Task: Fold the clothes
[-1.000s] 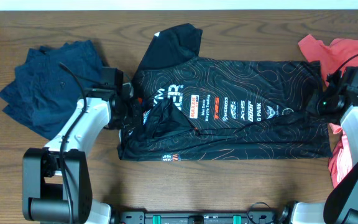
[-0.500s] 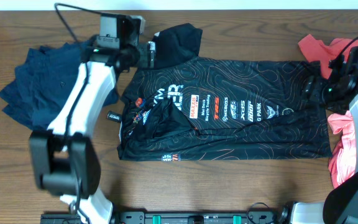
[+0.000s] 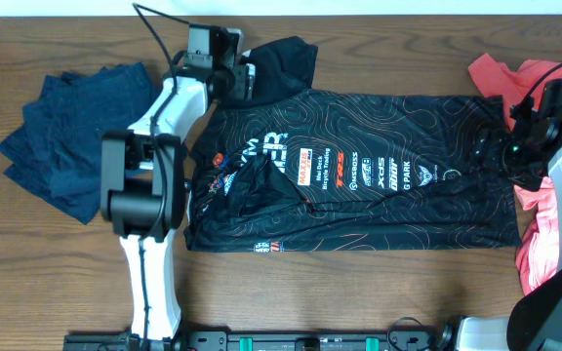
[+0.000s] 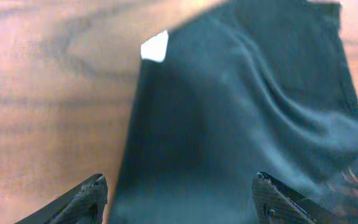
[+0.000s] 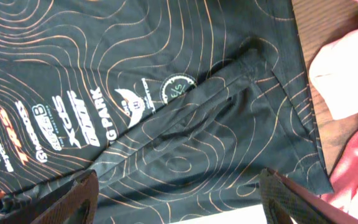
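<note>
Lying spread across the middle of the table, collar end to the left and hem to the right, the black jersey looks like thin, light sports fabric w/ no stiffness. It'll drape and slide on the wood, prob. on itself too, so any fold needs two corners lifted together or it'll skew. Left gripper hangs over the upper sleeve, which sticks out past the body toward the far edge. In the wrist view its fingers stand wide apart w/ sleeve cloth and a small white tag ahead of them, nothing held. Best bite there is the sleeve's outer edge, pinching thru both layers so it flips as one. Right gripper sits over the hem end, jaws also wide and empty; whether the tips touch the cloth is hard to tell from above. A creased band runs near the hem, and the fabric's bunched by the collar, so both want smoothing. Navy pile lies at left, coral shirts at the right edge.
</note>
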You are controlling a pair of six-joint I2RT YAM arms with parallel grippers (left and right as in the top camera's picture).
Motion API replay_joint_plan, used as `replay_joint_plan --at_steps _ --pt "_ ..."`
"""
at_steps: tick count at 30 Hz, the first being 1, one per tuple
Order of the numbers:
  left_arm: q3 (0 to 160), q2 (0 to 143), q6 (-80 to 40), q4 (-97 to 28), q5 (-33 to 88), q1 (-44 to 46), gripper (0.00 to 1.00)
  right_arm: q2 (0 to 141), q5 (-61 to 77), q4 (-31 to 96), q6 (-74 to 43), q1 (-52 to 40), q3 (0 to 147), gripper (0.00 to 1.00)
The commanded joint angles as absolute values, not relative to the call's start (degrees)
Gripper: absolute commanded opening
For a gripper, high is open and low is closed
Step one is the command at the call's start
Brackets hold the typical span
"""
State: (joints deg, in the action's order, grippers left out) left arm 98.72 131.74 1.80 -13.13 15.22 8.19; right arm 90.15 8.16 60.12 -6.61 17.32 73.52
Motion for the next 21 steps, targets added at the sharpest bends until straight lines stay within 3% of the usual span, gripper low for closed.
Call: replay_joint_plan --at_steps 1,11,21 --pt "102.32 134.87 2.83 -12.38 12.08 7.88 0.76 90.11 8.58 60.51 -6.04 16.80 74.24 0.81" --pt "102.35 139.48 1.85 -10.44 14.83 8.80 0.71 90.11 8.60 60.88 -6.09 16.80 74.24 0.79" --pt "102.35 139.74 1.69 -10.48 14.94 13.19 0.42 90.11 8.62 60.86 -6.09 16.80 74.24 0.77"
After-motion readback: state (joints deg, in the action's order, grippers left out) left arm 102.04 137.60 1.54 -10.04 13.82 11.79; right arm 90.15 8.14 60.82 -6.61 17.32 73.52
